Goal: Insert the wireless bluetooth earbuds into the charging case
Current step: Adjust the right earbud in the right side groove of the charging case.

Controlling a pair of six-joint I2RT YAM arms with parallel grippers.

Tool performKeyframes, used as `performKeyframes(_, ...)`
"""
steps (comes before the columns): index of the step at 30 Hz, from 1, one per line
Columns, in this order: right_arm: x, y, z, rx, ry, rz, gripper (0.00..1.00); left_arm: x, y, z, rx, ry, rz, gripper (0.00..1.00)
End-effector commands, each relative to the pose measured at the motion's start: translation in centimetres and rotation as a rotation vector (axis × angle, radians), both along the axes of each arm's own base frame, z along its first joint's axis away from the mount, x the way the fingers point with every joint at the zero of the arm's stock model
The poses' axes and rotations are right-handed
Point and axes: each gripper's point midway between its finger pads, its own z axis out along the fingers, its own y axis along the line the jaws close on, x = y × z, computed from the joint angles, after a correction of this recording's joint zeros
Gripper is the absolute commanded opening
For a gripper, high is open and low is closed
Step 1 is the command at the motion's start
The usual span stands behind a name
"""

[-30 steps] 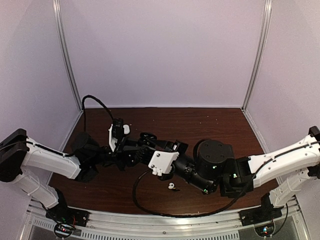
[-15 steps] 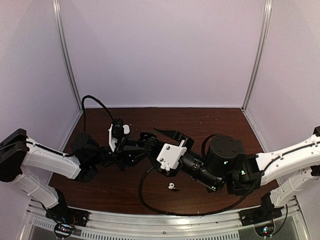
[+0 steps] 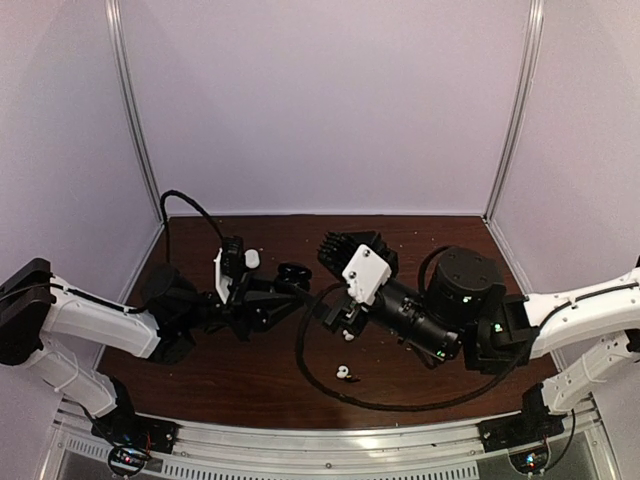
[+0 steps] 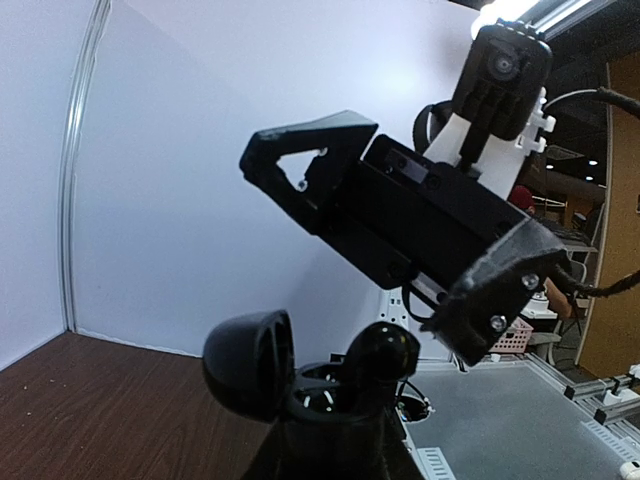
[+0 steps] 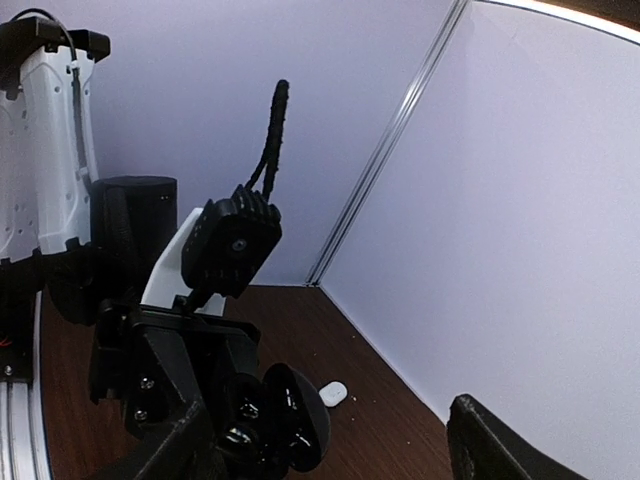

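Earbud (image 3: 345,373), white, lies loose on the bench (image 3: 440,240); right fingers (image 5: 490,450) have just spread apart and backed off the open black case (image 4: 250,365), which is clamped in the left fingers (image 4: 335,450). Likely one bud is now seated; the white one waits.

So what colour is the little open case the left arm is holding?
Black. The small open-lidded charging case shows best in the left wrist view.

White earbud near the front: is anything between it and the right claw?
Nothing covers the white earbud, but the black cable loops around it, so the open right claw would probably have to descend inside that loop.
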Motion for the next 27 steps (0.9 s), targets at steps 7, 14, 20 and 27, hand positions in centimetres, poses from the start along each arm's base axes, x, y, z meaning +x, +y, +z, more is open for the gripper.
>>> performKeyframes(7,1.6,-1.5,1.2,0.169,0.233,0.154,0.94,-0.5,0.6,1.4,-0.048,-0.062,0.012,0.02)
performKeyframes(14,0.8,-0.6,0.7,0.164,0.316,0.267,1.0,-0.5,0.6,1.4,-0.049,-0.064,0.016,0.02)
performKeyframes(20,0.4,0.1,-0.5,0.122,0.349,0.291,1.0,-0.4,0.6,1.3,-0.048,-0.064,0.017,0.02)
performKeyframes(27,1.3,0.6,-2.0,0.078,0.372,0.238,1.0,-0.5,0.5,1.3,-0.048,-0.066,0.015,0.02)
